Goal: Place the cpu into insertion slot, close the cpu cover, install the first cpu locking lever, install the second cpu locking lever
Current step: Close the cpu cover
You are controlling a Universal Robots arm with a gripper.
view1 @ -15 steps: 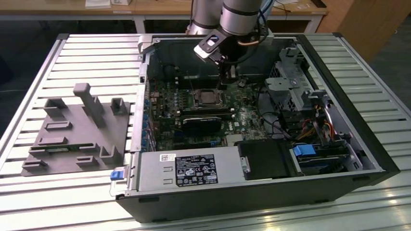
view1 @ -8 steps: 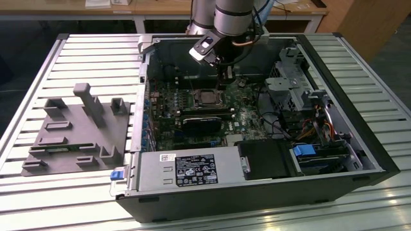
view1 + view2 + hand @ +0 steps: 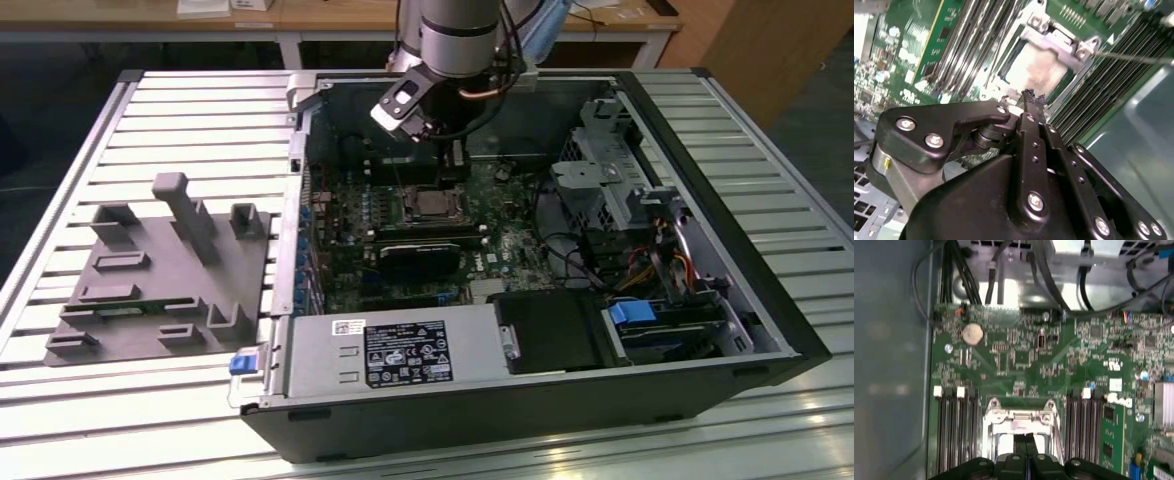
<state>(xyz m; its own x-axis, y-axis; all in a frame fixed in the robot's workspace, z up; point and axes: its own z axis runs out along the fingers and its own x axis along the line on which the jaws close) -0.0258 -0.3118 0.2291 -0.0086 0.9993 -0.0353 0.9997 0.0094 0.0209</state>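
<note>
Exterior view: shows the arm [image 3: 454,35] standing near upright over the far end of an open computer case [image 3: 534,425] on a slatted table [image 3: 174,120]. Ends in the gripper [image 3: 455,172], poised just above the far rim of the insertion slot [image 3: 430,203] on the green board [image 3: 518,255].

In both wrist views: fingers [image 3: 1019,446] pressed together side by side, barely a line between them, no part seen in their grip. Tips over the socket frame; cannot tell whether touching.

Inside the slot, the cpu [image 3: 1036,70], its pale metal top showing through the window of the cpu cover [image 3: 1049,41], seemingly laid flat over it. From one corner of the frame, a thin wire rod [image 3: 1134,57] running out across the memory slots [image 3: 1109,85].

Tight on two sides, with long memory slots close along both flanks of the socket. Past the socket from the gripper, flat board with a coin cell [image 3: 973,333], then black cables [image 3: 996,270] at the case's end.

In the exterior view, a dark block [image 3: 420,250] just on the near side of the socket, a drive cage [image 3: 607,185] toward the exterior view's right, a power supply [image 3: 387,355] along the near wall. Outside the case, toward the exterior view's left, a grey holder [image 3: 160,270] on the table, well apart from the gripper.
</note>
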